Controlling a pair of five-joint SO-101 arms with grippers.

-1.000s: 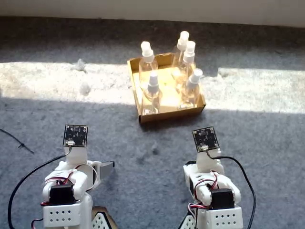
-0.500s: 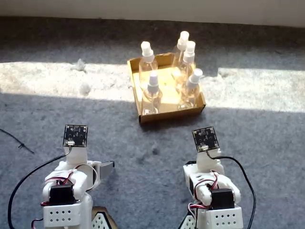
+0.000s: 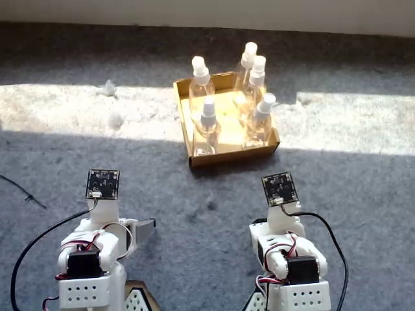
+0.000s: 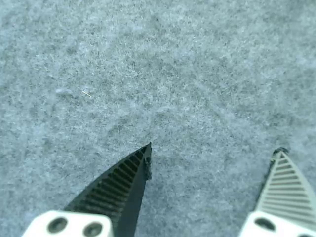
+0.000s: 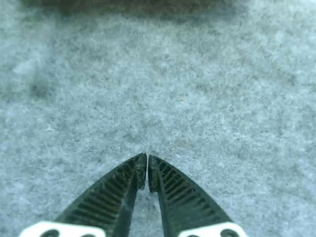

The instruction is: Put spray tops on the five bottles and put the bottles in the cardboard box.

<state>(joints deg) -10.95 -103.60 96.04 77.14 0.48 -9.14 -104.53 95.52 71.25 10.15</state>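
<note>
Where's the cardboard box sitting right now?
In the high view, the cardboard box sits on the sunlit strip of the grey carpet, centred ahead of the two arms, with the spray-topped bottles standing in it.

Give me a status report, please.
Left gripper open, right gripper shut, both empty. Five clear spray-topped bottles in brown cardboard box. Small white scraps lie apart from box.

Floor: grey carpet [image 3: 363, 188] throughout.
Light: sunlit band [image 3: 58, 113] crossing left to right, far side.
Wall: pale strip [image 3: 194, 11] along far edge.
</note>
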